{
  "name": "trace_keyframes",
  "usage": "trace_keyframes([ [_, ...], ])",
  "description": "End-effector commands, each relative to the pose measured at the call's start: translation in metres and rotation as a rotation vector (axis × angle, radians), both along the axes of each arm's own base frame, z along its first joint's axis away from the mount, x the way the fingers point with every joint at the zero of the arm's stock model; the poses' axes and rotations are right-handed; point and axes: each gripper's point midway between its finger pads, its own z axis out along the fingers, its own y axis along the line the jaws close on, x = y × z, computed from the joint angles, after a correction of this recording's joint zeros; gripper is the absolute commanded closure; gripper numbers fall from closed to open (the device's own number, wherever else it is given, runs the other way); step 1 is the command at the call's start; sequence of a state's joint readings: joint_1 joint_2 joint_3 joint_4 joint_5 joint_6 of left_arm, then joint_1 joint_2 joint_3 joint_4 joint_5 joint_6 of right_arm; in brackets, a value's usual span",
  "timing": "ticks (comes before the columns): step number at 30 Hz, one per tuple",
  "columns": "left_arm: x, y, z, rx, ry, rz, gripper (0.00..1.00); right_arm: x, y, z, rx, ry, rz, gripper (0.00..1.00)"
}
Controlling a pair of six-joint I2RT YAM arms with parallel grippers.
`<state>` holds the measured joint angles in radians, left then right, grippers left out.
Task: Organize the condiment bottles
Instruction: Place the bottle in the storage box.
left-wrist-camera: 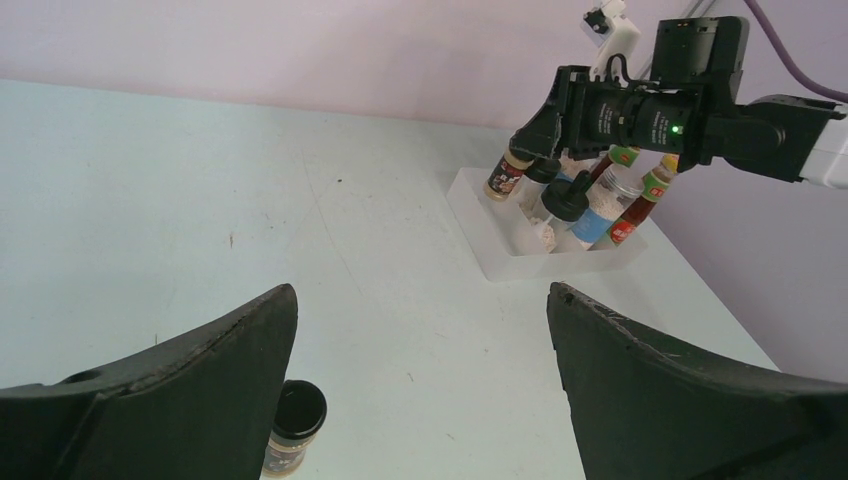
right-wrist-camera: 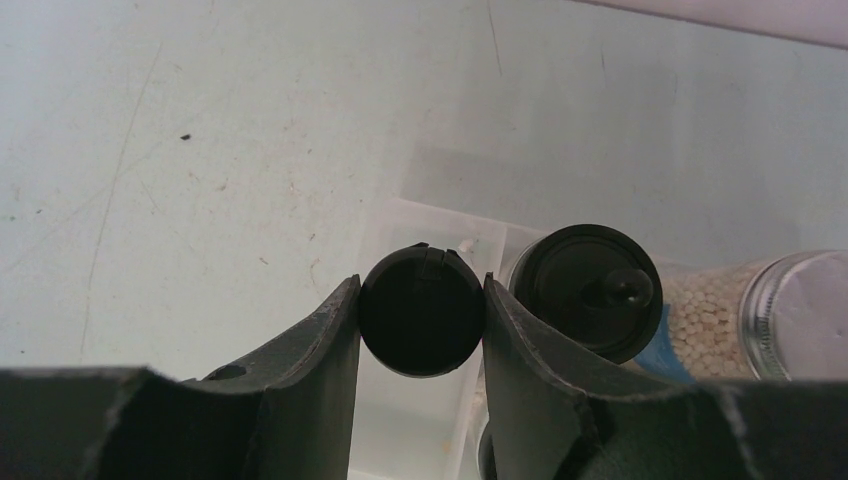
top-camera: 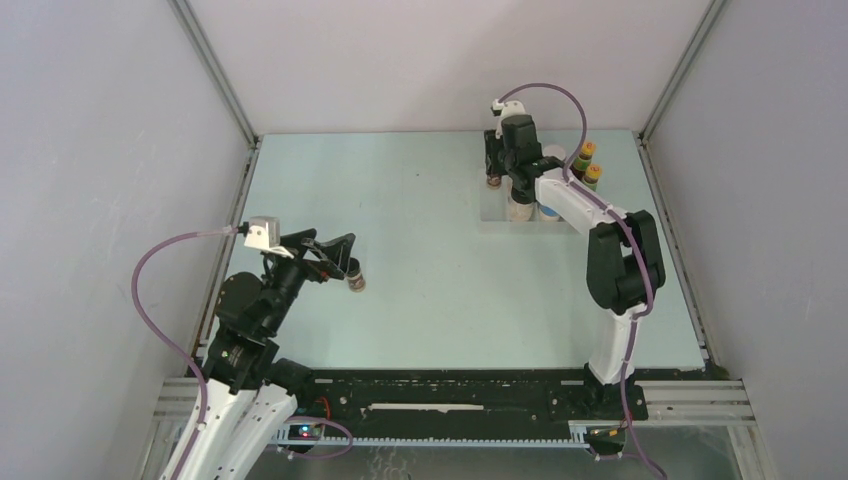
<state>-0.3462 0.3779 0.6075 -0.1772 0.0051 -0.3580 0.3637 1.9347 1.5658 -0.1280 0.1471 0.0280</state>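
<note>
My right gripper (right-wrist-camera: pixel 421 281) is shut on the black lid of a tiny dark jar (right-wrist-camera: pixel 422 312). It holds that jar (left-wrist-camera: pixel 503 175) upright over the left end of a white tray (left-wrist-camera: pixel 480 232). Standing in the tray are a black-lidded pale jar (right-wrist-camera: pixel 585 290), a grey-lidded blue-labelled jar (right-wrist-camera: pixel 800 310) and two slim red sauce bottles (left-wrist-camera: pixel 628 218) with yellow caps (top-camera: pixel 587 150). My left gripper (left-wrist-camera: pixel 422 290) hangs wide open over the table at the near left, with nothing between its fingers. A second tiny dark jar (left-wrist-camera: pixel 295 425) stands just beside its left finger (left-wrist-camera: pixel 200 370).
The tray (top-camera: pixel 490 212) sits at the back right of the pale green table (top-camera: pixel 420 270), close to the right wall. Grey walls close in the table on three sides. The right arm (top-camera: pixel 620 260) stretches from the near edge out to the tray.
</note>
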Motion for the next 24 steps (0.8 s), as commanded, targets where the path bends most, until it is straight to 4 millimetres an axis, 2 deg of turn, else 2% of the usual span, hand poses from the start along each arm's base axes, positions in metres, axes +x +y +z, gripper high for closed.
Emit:
trace_keyframes([
  [1,0.004,0.000,0.000,0.007,-0.013,0.007,0.01,0.017,0.004,0.010,0.039,-0.051,-0.004,1.00],
  [13,0.009,-0.001,-0.001,0.016,-0.002,0.007,0.01,0.036,0.008,-0.006,0.036,-0.036,-0.001,1.00],
  [24,0.010,-0.002,-0.003,0.022,0.000,0.003,0.01,0.044,0.006,-0.016,0.037,-0.025,-0.006,1.00],
])
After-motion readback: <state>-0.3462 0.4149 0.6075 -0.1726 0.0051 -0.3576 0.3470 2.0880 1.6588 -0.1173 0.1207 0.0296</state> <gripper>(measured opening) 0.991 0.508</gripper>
